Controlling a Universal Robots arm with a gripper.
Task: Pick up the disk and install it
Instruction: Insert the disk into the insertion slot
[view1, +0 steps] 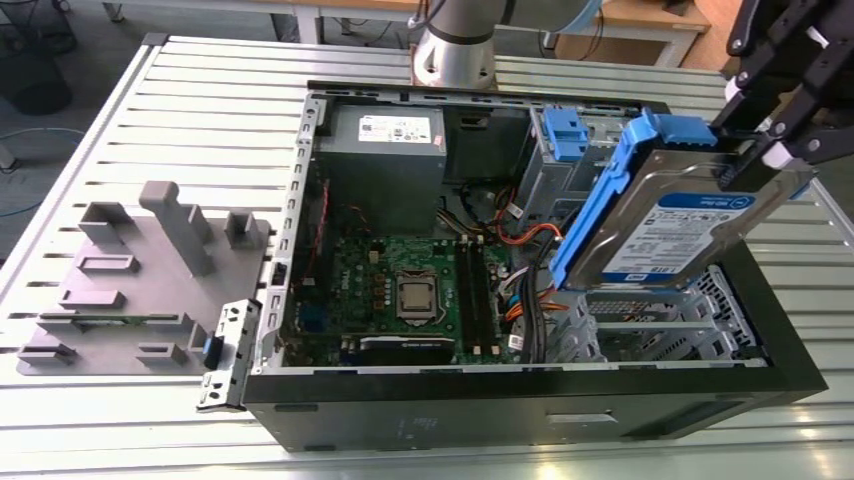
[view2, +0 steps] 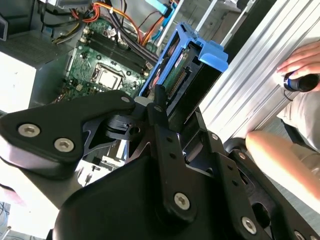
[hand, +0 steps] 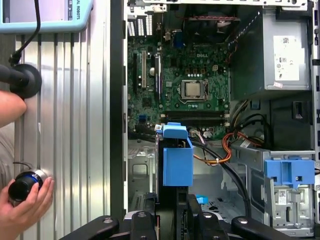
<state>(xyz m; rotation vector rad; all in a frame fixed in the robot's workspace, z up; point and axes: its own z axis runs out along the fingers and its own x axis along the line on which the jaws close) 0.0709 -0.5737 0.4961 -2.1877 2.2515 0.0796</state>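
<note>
The disk (view1: 681, 235), a silver-grey drive with a white-and-blue label and blue side rails, hangs tilted above the right end of the open computer case (view1: 467, 420). My gripper (view1: 767, 160) is shut on its upper end. Below it lies the metal drive cage (view1: 654, 330). In the second wrist view the disk (view2: 185, 70) sits between the black fingers of the gripper (view2: 170, 115), blue tab outward. In the first wrist view the disk's blue end (hand: 177, 162) stands over the case floor, with the gripper (hand: 172, 210) behind it.
Inside the case are the motherboard (view1: 400, 290), a grey power-supply box (view1: 387, 140), orange cables and a tall blue clip (view1: 563, 135). A grey fixture (view1: 134, 280) lies on the slatted table at the exterior view's left. A person's hand (hand: 25, 200) rests beside the case.
</note>
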